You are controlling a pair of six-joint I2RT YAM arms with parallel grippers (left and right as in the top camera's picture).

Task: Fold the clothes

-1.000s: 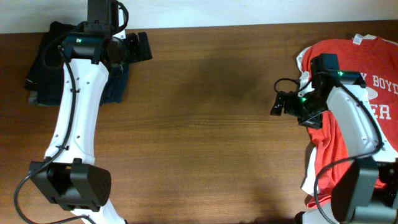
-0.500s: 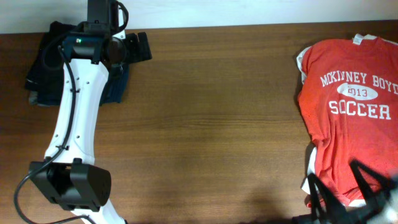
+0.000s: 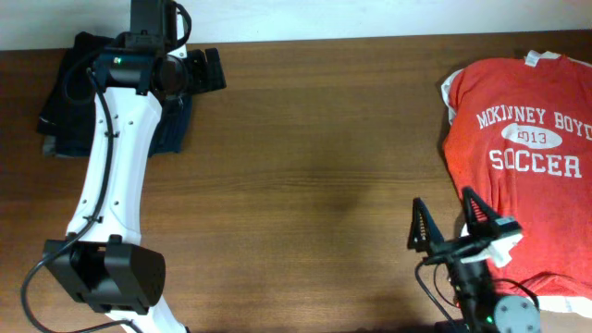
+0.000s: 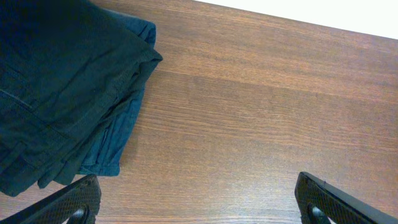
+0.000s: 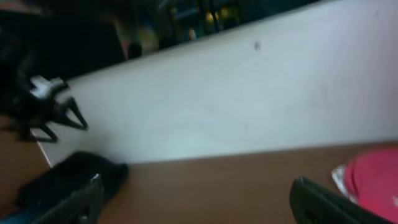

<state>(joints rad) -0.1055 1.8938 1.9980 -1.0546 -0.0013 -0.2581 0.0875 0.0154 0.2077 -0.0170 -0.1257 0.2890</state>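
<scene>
Red T-shirt [image 3: 518, 157]: it lies on the right side of the table [image 3: 314, 185] with the front side up. It is spread mostly flat, and the collar points to the far edge.
Print on the shirt: white letters across the chest say "MCKINNEY BOYD", then "2013" in an oval, then "SOCCER".
Shape of the shirt: the upper part is smooth. The lower left part is wrinkled and narrower, with a soft fold along the edge.
White garment [image 3: 450, 88]: it is under the red one. Only thin strips show, at the upper left of the shirt and at its lower edge.
Dark folded pile [image 3: 65, 102]: it sits at the far left corner of the table. It is navy to black, with several layers stacked and their edges stepped.
Left gripper [image 4: 198, 193]: it is spread wide with nothing between the fingers. It hangs over bare wood just beside the pile.
Right gripper [image 3: 450, 220]: it is at the near edge of the table, just beside the lower left of the red T-shirt. The fingers stand apart and hold nothing.
Cut off: the right sleeve side of the shirt runs out of the overhead picture. In both wrist views only the fingertips show.
Covered: the left arm [image 3: 116, 176] hides the middle of the dark pile from above.
Hard to make out: the right wrist view is blurred. A pale wall [image 5: 249, 93], a strip of table, a dark heap at left and a bit of red at right can be read. A small black and white shape at far left I cannot identify.
Contact: the right gripper does not touch the cloth.
</scene>
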